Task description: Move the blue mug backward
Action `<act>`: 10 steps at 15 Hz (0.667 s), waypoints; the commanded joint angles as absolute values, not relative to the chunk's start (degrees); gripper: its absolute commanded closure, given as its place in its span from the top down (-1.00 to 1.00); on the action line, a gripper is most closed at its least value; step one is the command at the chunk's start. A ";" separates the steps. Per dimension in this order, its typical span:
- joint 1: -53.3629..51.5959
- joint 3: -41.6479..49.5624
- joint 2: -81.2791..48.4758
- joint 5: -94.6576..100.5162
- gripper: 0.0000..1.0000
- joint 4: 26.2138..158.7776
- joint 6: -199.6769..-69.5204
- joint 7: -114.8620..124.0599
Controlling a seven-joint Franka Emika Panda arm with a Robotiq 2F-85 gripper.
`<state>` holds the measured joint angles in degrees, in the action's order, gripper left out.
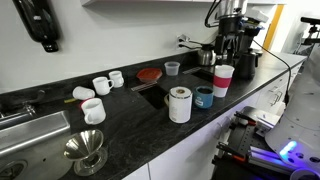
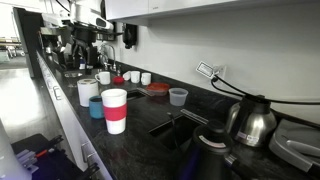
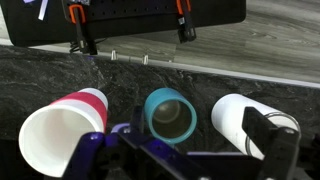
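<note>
The blue mug (image 1: 204, 97) stands upright on the black counter near its front edge, between the white canister (image 1: 179, 104) and the white-and-pink cup (image 1: 222, 80). In an exterior view the mug (image 2: 96, 107) is partly hidden behind the white-and-pink cup (image 2: 114, 110). In the wrist view the mug (image 3: 170, 113) sits in the middle, the cup (image 3: 62, 130) to its left and the canister (image 3: 240, 122) to its right. My gripper (image 3: 200, 150) is open and empty, high above the mug and apart from it. The arm shows at the counter's front (image 1: 255, 150).
Several white cups (image 1: 100, 85), a red plate (image 1: 149, 74) and a small grey cup (image 1: 172, 68) stand farther back. A coffee machine (image 1: 230, 45) is at the counter's end. A sink (image 1: 20, 130), a metal funnel (image 1: 85, 150) and a kettle (image 2: 248, 120) also stand here.
</note>
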<state>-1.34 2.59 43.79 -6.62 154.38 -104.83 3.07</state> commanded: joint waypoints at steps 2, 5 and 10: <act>1.65 -0.79 41.42 -5.27 1.00 158.26 -113.70 8.37; 1.93 -2.21 38.54 -5.06 1.00 159.02 -117.21 11.76; 1.36 -2.00 38.39 -5.20 1.00 159.39 -117.02 12.32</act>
<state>0.96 -1.63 38.37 -4.95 159.47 -117.16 12.56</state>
